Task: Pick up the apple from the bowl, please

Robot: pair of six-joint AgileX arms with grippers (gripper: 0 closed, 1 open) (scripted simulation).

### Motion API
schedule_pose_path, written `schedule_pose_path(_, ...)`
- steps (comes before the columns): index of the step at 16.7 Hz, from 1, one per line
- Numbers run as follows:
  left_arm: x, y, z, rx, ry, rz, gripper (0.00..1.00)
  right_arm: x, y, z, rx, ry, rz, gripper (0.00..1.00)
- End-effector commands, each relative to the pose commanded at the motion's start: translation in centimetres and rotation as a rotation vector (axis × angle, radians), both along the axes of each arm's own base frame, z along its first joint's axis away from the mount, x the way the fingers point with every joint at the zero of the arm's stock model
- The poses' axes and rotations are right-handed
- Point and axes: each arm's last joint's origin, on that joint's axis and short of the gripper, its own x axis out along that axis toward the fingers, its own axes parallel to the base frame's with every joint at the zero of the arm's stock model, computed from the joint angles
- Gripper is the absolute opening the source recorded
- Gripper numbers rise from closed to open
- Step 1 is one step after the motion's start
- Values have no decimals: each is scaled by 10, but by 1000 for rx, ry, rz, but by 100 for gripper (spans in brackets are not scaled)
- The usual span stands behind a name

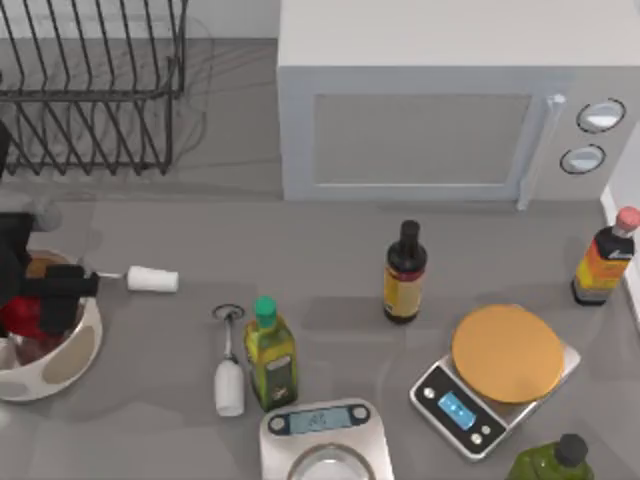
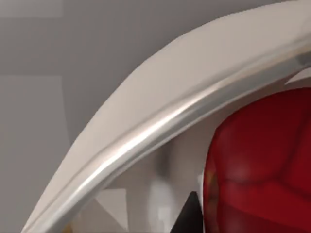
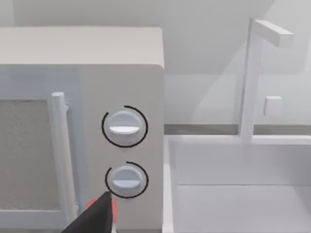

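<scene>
- Left gripper (image 1: 42,300) is down inside the wide cream-white bowl with tan/orange oval spots (image 1: 75,357), far left of the surface in the top view. Small glossy red apple (image 1: 18,315) sits right under/beside it, towards the left edge of the frame.
- Left wrist view: the red apple (image 2: 262,160) is v. close to the cam, with the bowl's shiny rim (image 2: 160,126) curving past it. A dark fingertip (image 2: 189,216) shows just beside the apple.
- Jaws: can't tell tbh. Arm body covers them from above, and the wrist cam only catches that one dark tip. Could be around the fruit, could be just next to it.
- Apple's round, so no long axis to worry about; approach angle doesn't matter much.
- Left arm is obv the nearer one. Right arm is parked off by the white microwave (image 1: 440,100), whose knobs (image 3: 124,127) sit in front of its wrist cam.
- Room: bowl wall hems things in sideways, so my guess is straight up is the clean exit. Wire dish rack (image 1: 90,90) is behind the bowl, and a white-handled utensil with a thin metal stem (image 1: 152,279) is just right of it, so don't swing that way low.
</scene>
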Motion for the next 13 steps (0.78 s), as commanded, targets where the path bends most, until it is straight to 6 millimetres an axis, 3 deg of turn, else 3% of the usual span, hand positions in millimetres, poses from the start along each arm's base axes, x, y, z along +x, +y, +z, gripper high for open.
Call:
schedule_pose_path(3, 5, 0, 7, 0, 5, 0, 0, 0, 0, 0, 0, 0, 0, 100)
schedule_pose_path(6, 20, 0, 34, 0, 14, 0, 0, 0, 0, 0, 0, 0, 0, 100)
schedule_pose_path(10, 37, 0, 107, 0, 26, 0, 0, 0, 0, 0, 0, 0, 0, 100)
schedule_pose_path(13, 32, 0, 170, 0, 33, 0, 0, 0, 0, 0, 0, 0, 0, 100)
